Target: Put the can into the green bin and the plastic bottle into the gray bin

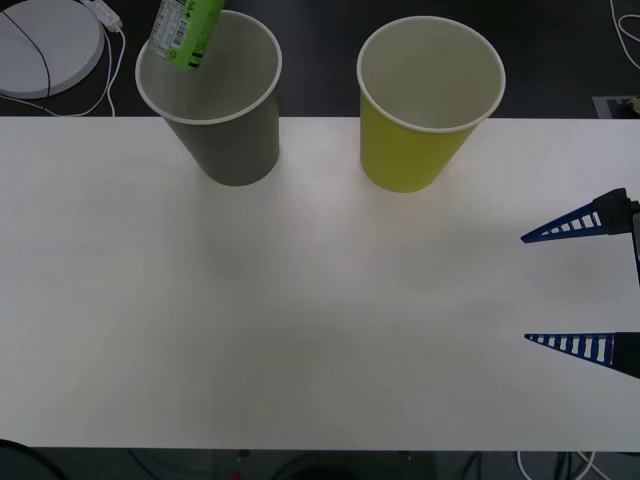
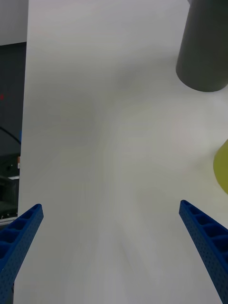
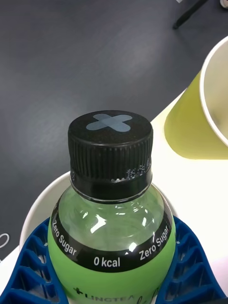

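Observation:
The plastic bottle (image 1: 185, 30), bright green with a black cap, hangs tilted over the far-left rim of the gray bin (image 1: 230, 140), its lower end just inside the opening. My left gripper (image 3: 111, 285) is shut on the plastic bottle (image 3: 111, 223), with the gray bin's white rim (image 3: 38, 209) right below it. The green bin (image 1: 415, 150) stands upright to the right of the gray one and looks empty; its side (image 3: 190, 128) also shows beyond the bottle. My right gripper (image 1: 524, 289) waits open at the table's right edge. The can is out of view.
The white table (image 1: 300, 330) stretches bare in front of both cups. A white round device (image 1: 45, 45) with a cable lies on the dark floor beyond the far-left edge. From my right gripper (image 2: 110, 205), the gray bin (image 2: 204, 57) and green bin (image 2: 222, 166) stand far off.

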Robot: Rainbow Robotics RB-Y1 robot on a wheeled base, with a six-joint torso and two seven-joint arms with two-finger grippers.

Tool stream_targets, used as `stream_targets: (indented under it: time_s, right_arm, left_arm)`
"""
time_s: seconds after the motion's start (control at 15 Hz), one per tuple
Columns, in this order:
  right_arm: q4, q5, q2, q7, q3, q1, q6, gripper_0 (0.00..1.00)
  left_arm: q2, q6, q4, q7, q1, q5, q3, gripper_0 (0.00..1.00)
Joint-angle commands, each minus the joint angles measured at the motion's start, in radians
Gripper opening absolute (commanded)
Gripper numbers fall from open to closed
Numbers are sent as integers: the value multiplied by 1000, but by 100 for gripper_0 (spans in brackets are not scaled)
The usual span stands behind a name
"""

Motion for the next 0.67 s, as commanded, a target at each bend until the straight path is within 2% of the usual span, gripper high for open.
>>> stream_targets:
  time_s: [0.07,0.33,0.6,0.67]
  right_arm:
    - [0,0,0,0,0,0,0,100]
    - [0,0,0,0,0,0,0,100]
    - [0,0,0,0,0,0,0,100]
    - [0,0,0,0,0,0,0,100]
  left_arm:
    - [1,0,1,11,2,-6,0,0]
    - [0,9,12,70,2,-19,0,0]
    - [0,8,12,71,3,-20,-1,0]
    - [0,8,12,70,3,-20,-1,3]
